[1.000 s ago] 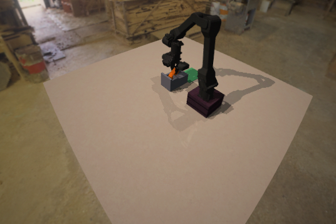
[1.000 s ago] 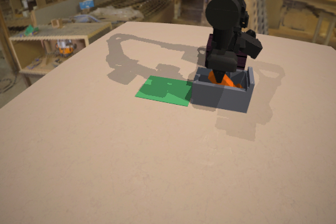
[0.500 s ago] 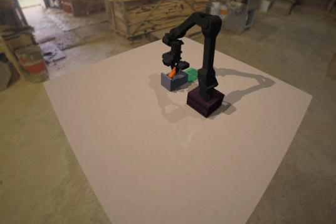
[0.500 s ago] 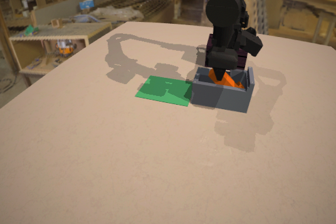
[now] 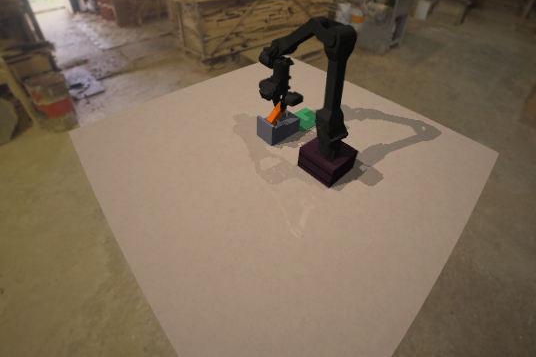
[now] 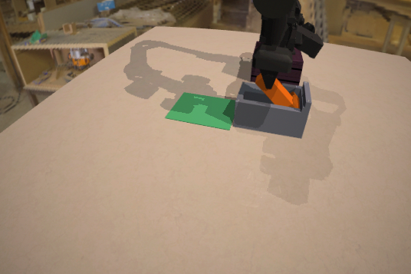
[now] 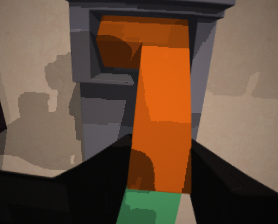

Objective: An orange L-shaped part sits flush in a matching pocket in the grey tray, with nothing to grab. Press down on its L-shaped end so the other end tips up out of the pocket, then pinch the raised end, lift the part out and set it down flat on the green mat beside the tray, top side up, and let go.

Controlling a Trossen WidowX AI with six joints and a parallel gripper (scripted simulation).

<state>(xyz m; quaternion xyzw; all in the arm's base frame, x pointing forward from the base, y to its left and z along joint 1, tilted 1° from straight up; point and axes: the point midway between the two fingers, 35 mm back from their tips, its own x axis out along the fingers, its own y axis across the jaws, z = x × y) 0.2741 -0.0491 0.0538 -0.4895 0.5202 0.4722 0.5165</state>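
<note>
Orange part pinched by gripper.

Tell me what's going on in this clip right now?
The single black robot arm's gripper has its jaws shut on the raised end of the orange L-shaped part. The part is tilted steeply, its L-shaped end down in the pocket of the grey tray. It has not been lifted out. The flat green mat beside the tray has nothing resting on it.
</note>
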